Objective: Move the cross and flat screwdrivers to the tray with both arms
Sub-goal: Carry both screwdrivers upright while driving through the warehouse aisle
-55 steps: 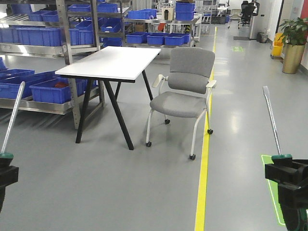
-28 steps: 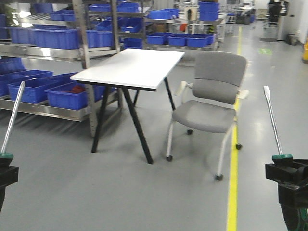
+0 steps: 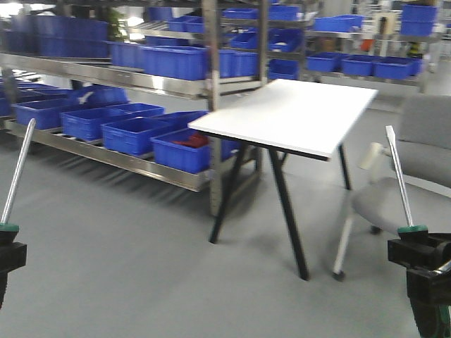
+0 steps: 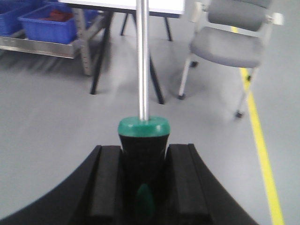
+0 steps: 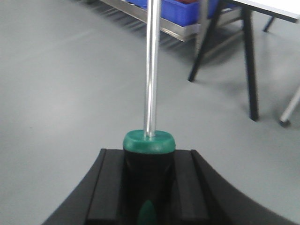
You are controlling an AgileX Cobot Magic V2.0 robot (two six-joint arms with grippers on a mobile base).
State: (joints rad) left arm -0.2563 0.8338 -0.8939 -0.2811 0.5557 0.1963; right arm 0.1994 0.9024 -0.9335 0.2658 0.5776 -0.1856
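Between the jaws of the left gripper (image 4: 143, 161) sits the black handle of one screwdriver (image 4: 143, 70), pinched tight. Its green collar lies just above the jaws and its silver shaft rises away from them; the tip is too small to make out. The right gripper (image 5: 149, 164) pinches the flat screwdriver (image 5: 151, 70) the same way, with the handle clamped, the collar just above and the shaft ending in a flat blade. Beyond both grippers stand a white table (image 3: 296, 113) and blue crates (image 3: 134, 130).
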